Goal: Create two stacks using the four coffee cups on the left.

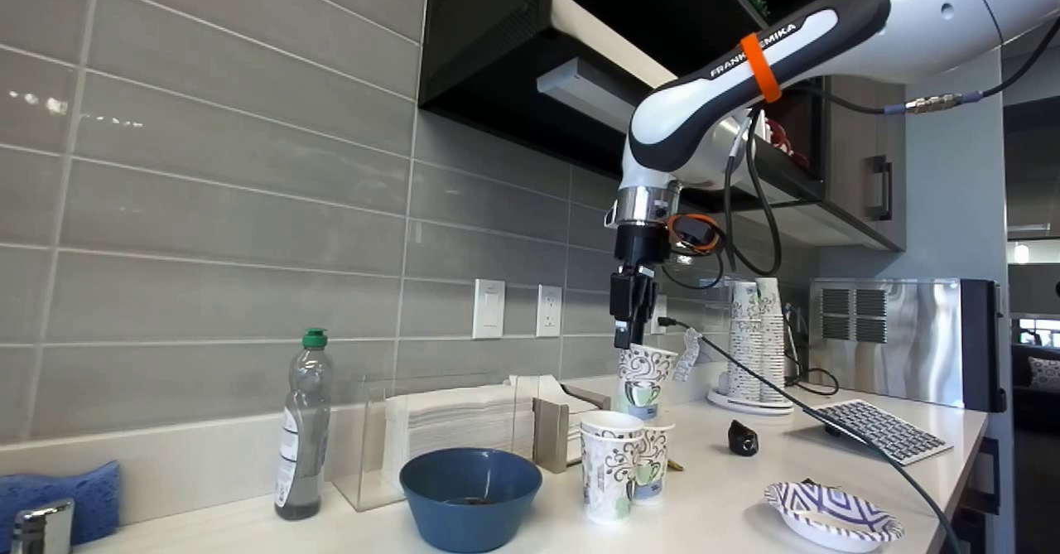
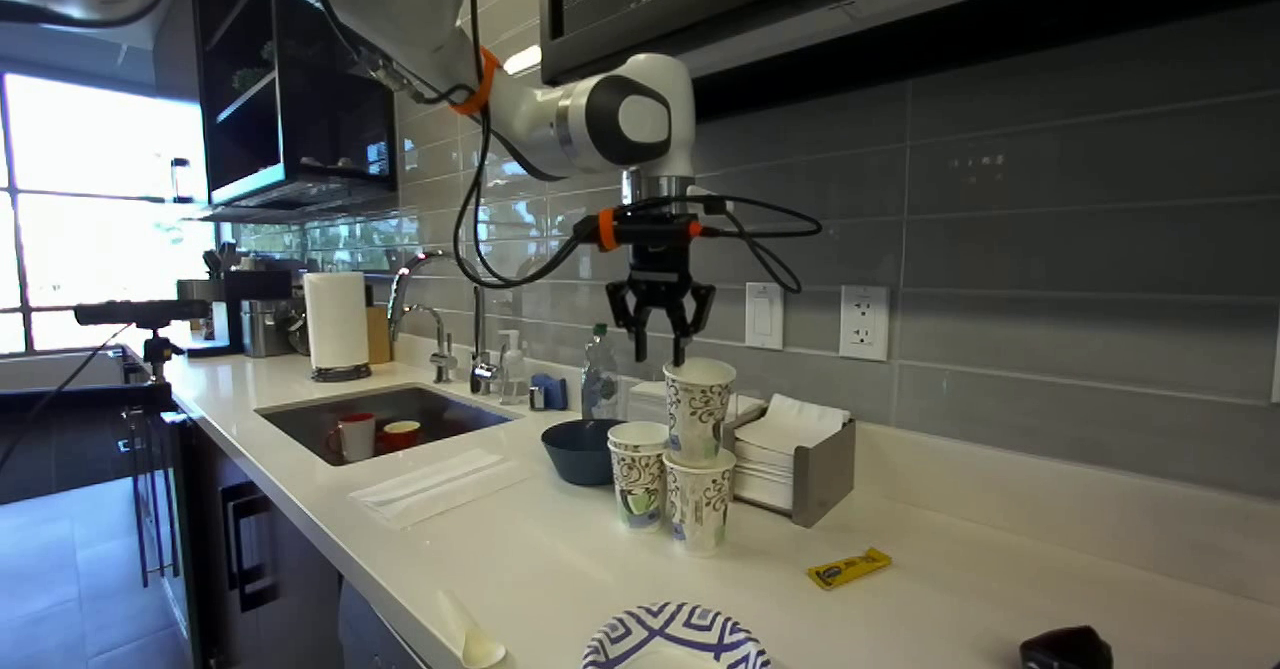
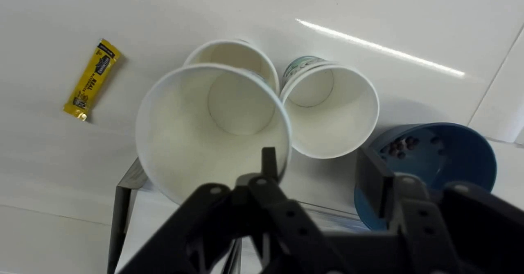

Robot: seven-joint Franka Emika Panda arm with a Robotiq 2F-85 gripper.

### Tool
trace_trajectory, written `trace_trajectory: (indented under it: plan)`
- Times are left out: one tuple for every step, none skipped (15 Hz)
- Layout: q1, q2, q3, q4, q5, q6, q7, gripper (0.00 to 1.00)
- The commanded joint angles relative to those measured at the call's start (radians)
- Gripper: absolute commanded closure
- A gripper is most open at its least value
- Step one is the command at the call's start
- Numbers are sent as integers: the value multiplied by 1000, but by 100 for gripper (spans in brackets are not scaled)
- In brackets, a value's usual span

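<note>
Two white patterned cups are nested in one stack (image 1: 609,475) on the counter, also in an exterior view (image 2: 637,487) and the wrist view (image 3: 337,122). Beside it stands a lower cup (image 2: 700,511), partly hidden in an exterior view (image 1: 652,459). An upper cup (image 2: 697,417) is on top of this lower cup, showing nearly its full height; how far it sits inside cannot be told. My gripper (image 2: 660,357) is open just above the upper cup. In the wrist view, one finger overlaps the inside of the upper cup (image 3: 192,139) near its rim; the other is outside, over the blue bowl.
The blue bowl (image 1: 470,504) is next to the nested stack. A napkin holder (image 2: 828,474) stands behind the cups near the wall. A yellow packet (image 2: 848,569), a patterned plate (image 1: 832,517), a bottle (image 1: 305,430) and tall cup towers (image 1: 745,347) are around.
</note>
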State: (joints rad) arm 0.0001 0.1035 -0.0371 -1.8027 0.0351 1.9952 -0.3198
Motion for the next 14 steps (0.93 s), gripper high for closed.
trace_trajectory:
  plan:
    - [-11,21,11,35,-16,-31,7,16]
    - [-11,22,11,35,-17,-34,7,8]
    - [-12,22,11,34,-16,-35,6,2]
    - [-12,22,11,34,-15,-37,5,0]
    - [-13,23,11,33,-13,-41,3,0]
    - [-13,24,11,32,-11,-43,2,0]
    - [-13,24,11,32,-10,-44,0,0]
    - [-14,24,11,29,-10,-45,1,0]
    - [-14,24,11,28,-10,-47,1,0]
    - [-14,20,10,26,-10,-46,2,0]
    - [-14,14,10,23,-11,-46,2,0]
    - [-14,3,11,15,-11,-44,5,0]
    - [-13,-7,11,6,-11,-42,6,0]
    - [-12,-22,11,-10,-12,-36,11,0]
